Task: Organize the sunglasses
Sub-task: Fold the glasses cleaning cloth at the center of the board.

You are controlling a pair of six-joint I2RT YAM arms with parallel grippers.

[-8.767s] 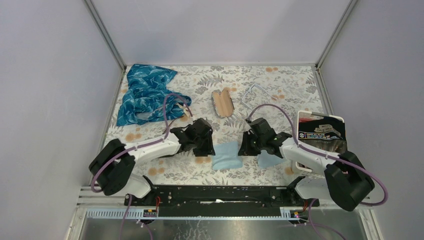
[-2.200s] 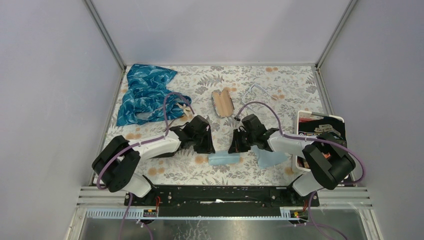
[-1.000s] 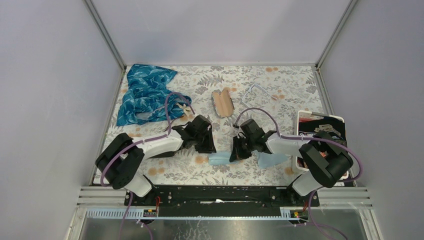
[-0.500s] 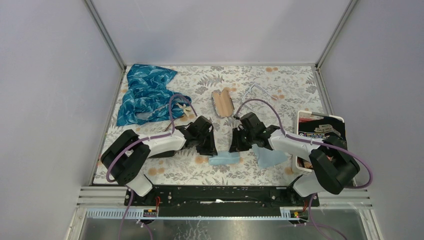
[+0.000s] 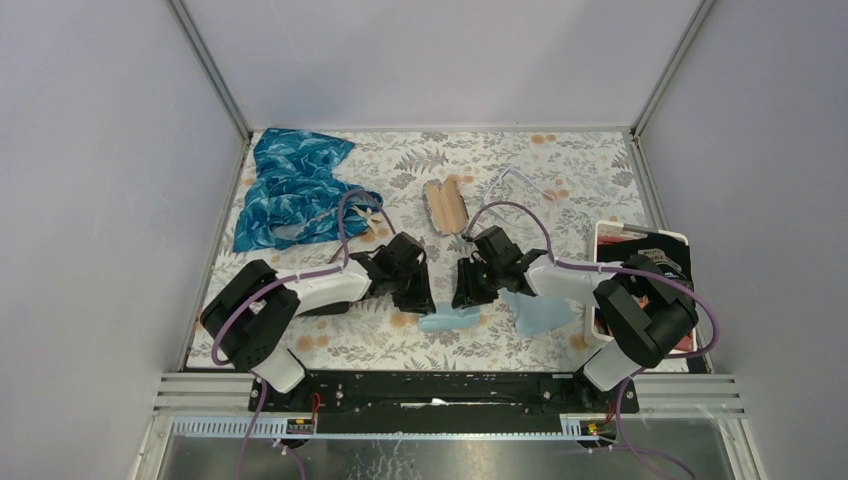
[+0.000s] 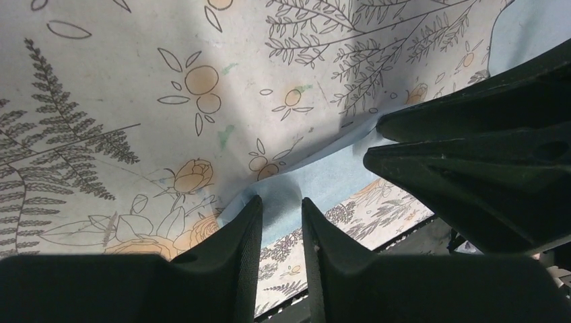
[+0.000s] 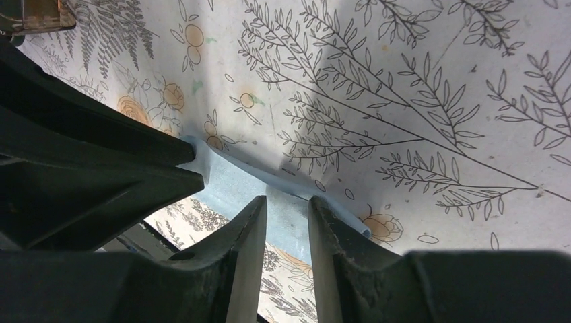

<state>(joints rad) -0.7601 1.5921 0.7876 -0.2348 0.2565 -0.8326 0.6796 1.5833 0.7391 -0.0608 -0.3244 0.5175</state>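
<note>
At the left claw and the right claw, both part open, one and the same light blue cloth. Claws side by side and close together, low over the floral desk. In each wrist view, the cloth lying on the print beneath parted fingers.

Judged early in the job: nothing yet done to the sunglasses themselves. Beside them an open case, tan inside, lying loose on the desk. Farther from the arm bases than either claw, apart from both, roughly in line with the gap between them. Not gripped, not wiped, not put away.

Likely in hand for now: readying the cloth, perhaps for wiping or wrapping the lenses, though only a guess. Left to do, by that reading: fetch the pair, clean or cover it, set it in a proper place.

Outward from the case:
- **Just to the right, slightly farther back:** the clear-framed sunglasses, also loose on the desk.
- **Well off to the left, toward the far corner:** a crumpled blue patterned fabric.
- **Nearer the bases, beside the right arm:** a second pale blue cloth, close to the first one.
- **At the right edge:** a white tray with dark packaging inside, contents too small to name.
</note>
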